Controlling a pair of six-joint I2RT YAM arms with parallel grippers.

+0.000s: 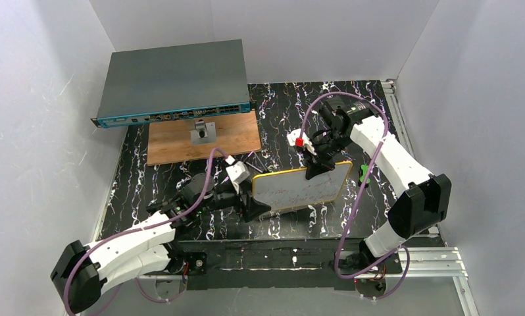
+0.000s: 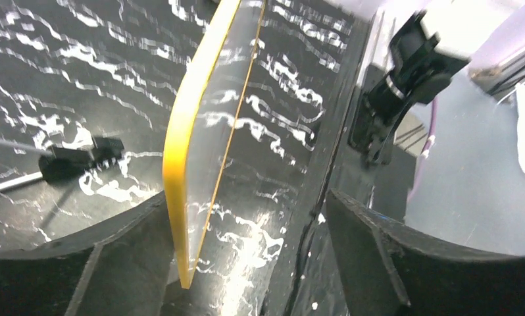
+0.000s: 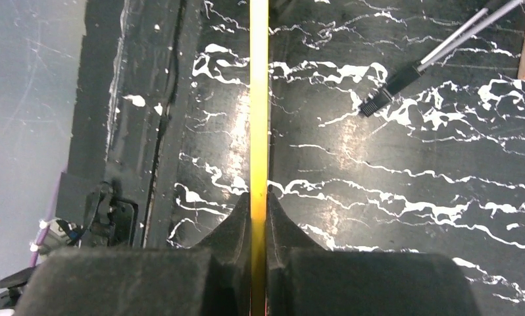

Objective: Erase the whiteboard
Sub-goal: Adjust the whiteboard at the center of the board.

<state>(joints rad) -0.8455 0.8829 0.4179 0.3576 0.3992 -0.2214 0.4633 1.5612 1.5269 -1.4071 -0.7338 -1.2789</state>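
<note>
Whiteboard [image 1: 302,187] [image 2: 207,131] [image 3: 258,99]: stood on edge and tilted back near the front middle of the table, between the two arms, its white face with faint red marks turned up toward the overhead view. Whether its lower edge rests on the table I cannot tell.
Rim: a thin orange-yellow band. The right wrist view sees it edge-on as a straight line running up the middle.
Right gripper [image 1: 312,172] [image 3: 258,204]: comes down on the upper long edge of the whiteboard, with its two dark fingers [image 3: 237,220] pressed together on the rim, one on each face.
Left gripper [image 1: 254,209] [image 2: 243,217]: at the left end of the whiteboard, jaws apart. The board's corner sits in the gap, close to one finger and well clear of the other finger [image 2: 378,257]. I cannot make out any contact.
Table [image 1: 279,105]: black surface with white marbling.
Wooden board [image 1: 227,141]: brown, lying flat at the back left of the table, with a small grey part [image 1: 202,131] on it.
Network switch [image 1: 174,82]: flat grey box behind the wooden board, its port side facing the arms.
Cable plug [image 2: 75,158] [image 3: 385,95]: black, on a grey lead, lying on the table behind the whiteboard and apart from it.
Green piece [image 1: 363,174]: small, just beside the right arm, too small to tell more.
</note>
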